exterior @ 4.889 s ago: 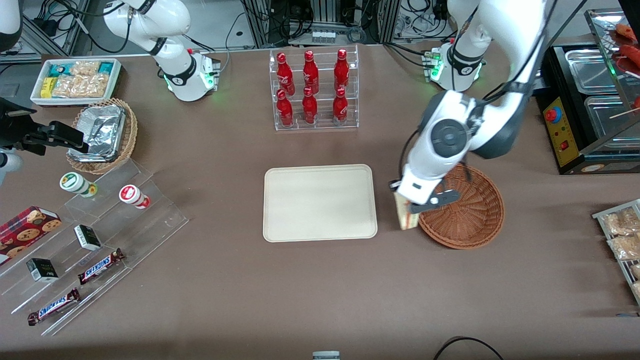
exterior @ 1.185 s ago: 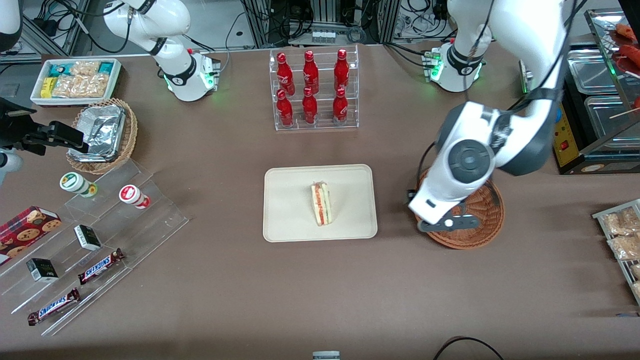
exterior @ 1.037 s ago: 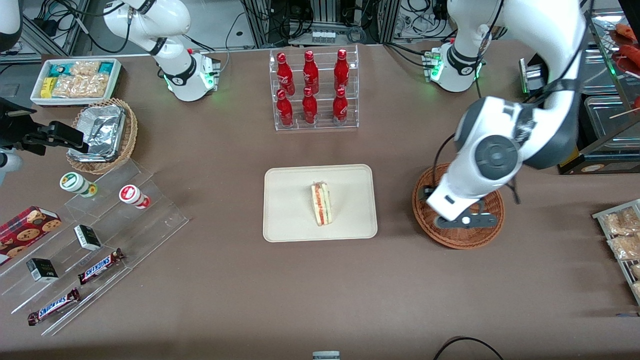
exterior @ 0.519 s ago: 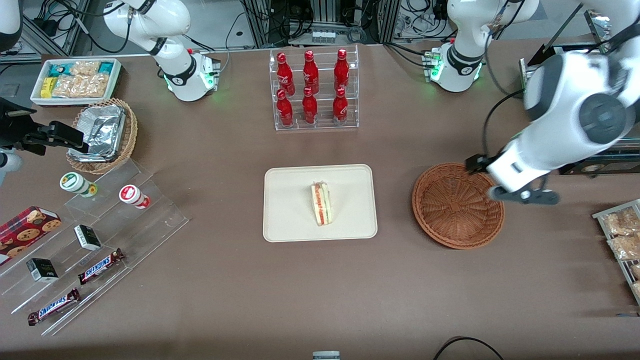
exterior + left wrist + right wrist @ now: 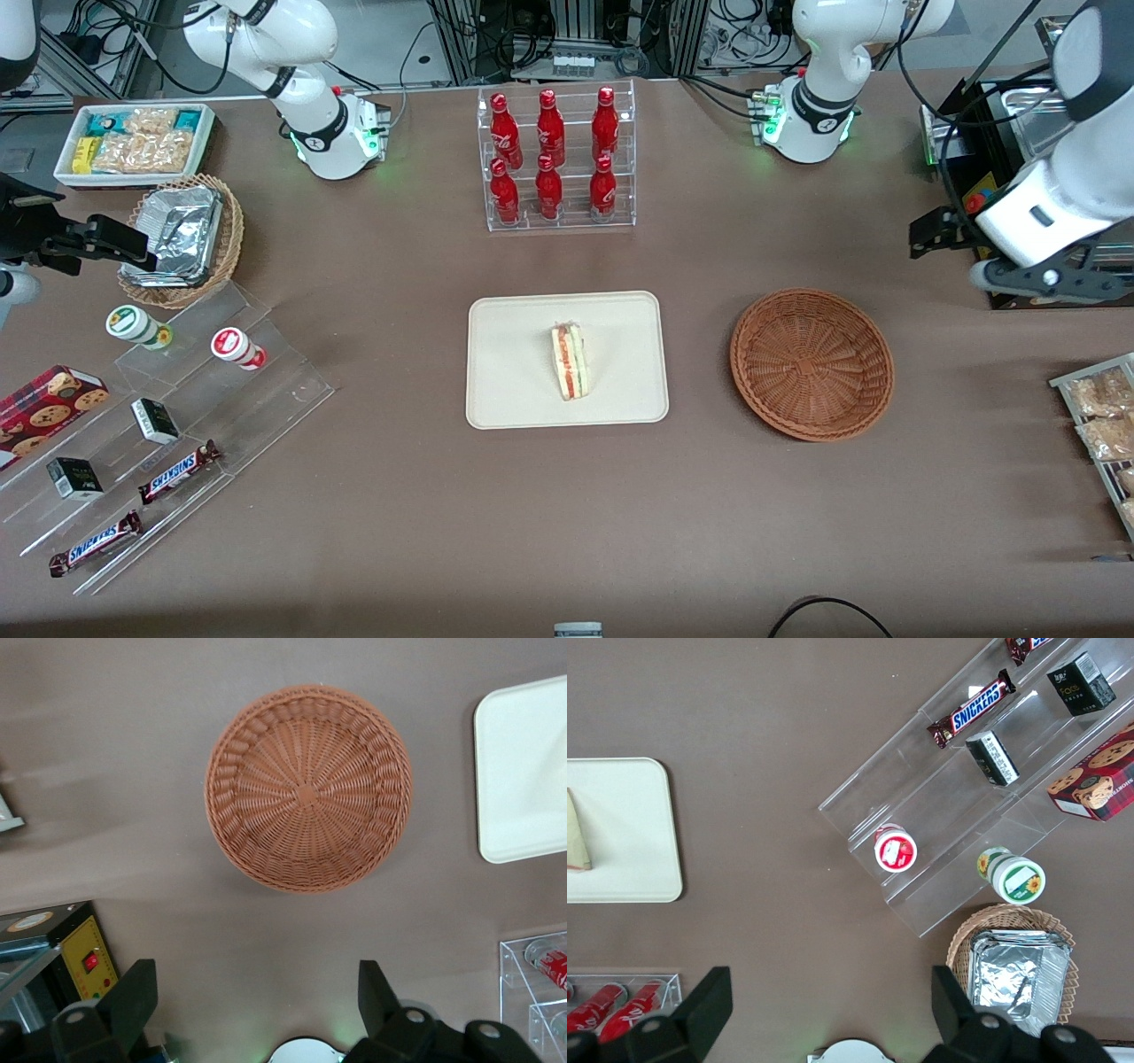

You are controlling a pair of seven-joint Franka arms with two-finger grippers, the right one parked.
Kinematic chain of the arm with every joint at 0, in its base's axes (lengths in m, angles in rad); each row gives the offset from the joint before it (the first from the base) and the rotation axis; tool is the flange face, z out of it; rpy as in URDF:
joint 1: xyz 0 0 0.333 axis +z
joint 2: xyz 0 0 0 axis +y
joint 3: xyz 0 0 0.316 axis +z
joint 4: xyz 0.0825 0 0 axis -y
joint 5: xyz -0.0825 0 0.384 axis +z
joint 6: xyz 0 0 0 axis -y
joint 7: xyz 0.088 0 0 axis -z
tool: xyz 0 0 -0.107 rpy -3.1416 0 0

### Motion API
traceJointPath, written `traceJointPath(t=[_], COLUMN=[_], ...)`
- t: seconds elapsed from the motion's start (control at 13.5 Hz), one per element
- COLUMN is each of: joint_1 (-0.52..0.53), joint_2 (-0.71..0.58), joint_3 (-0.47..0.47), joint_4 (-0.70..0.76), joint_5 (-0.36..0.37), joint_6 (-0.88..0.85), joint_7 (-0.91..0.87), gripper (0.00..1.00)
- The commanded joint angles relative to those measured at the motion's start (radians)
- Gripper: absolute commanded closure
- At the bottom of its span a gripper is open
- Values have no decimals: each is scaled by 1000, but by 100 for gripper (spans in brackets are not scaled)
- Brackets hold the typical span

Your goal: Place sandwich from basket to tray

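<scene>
Black gripper [image 5: 252, 1010], left arm: two fingers [image 5: 133, 997] spread wide apart, nothing between them. It hangs high above the table at the working arm's end, over bare brown cloth, farther from the front camera than the basket and beside a black appliance with a yellow panel [image 5: 992, 235].

Basket [image 5: 811, 363]: round, reddish-brown wicker, shallow, holding nothing. It sits on the table toward the working arm's end, well apart from the gripper and near the tray without touching it.

Tray [image 5: 514, 390]: cream-beige, rectangular, rounded corners, low rim, lying flat at mid-table with its long side running across the front view.

Sandwich [image 5: 569, 361]: triangular wedge, pale bread, resting on the tray a little off its centre, toward the basket side. Striped cut face of white, red and green turned upward to the front camera. Long axis runs from farther to nearer that camera, roughly along the tray's short side, with a slight slant; the narrow tip points toward the camera.

Clear rack of six red bottles [image 5: 554, 159]: upright, farther from the front camera than the tray.

Tan table covering [image 5: 567, 514]: spans the whole work surface.
</scene>
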Motion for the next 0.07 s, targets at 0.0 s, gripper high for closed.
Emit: traceJointPath(t=[0.0], joint_1=[12], joint_2=[-17], joint_3=[20], joint_4=[23], joint_5=[6], joint_6=[-29], joint_7=[16], gripper=[0])
